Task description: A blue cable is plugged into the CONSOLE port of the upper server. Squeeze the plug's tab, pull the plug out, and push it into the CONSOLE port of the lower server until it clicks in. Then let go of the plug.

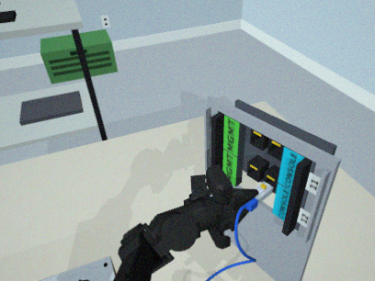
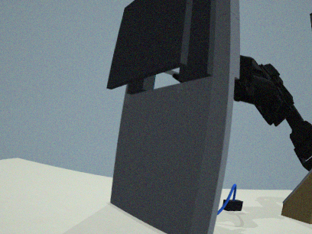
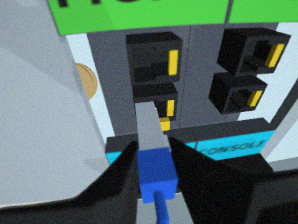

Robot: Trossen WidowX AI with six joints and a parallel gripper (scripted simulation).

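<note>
I am gripping the plug between the fingertips of my gripper, their narrow gap filled by its body. Everything is turning on how it is lying against the lower server's CONSOLE port: the plug is sitting just in front of that port, its nose pointing at it and, in the wrist view, covering the left part of the opening. Its long axis is running roughly toward the port, a little slanted in that view, and the yellow tab is facing the same side as the port's yellow strip. I am judging that the nose is needing a small shift toward the strip side and some straightening before I am pushing; otherwise it could be catching on the rim. Whether the tip is already touching, I cannot tell. The blue cable is trailing from the plug's rear, away from the port. Beside the port, the upper server's CONSOLE port is standing empty, so I am taking the pull-out as done. Toward the green labels from the port, the lower server's other port is showing no plug either.
</note>
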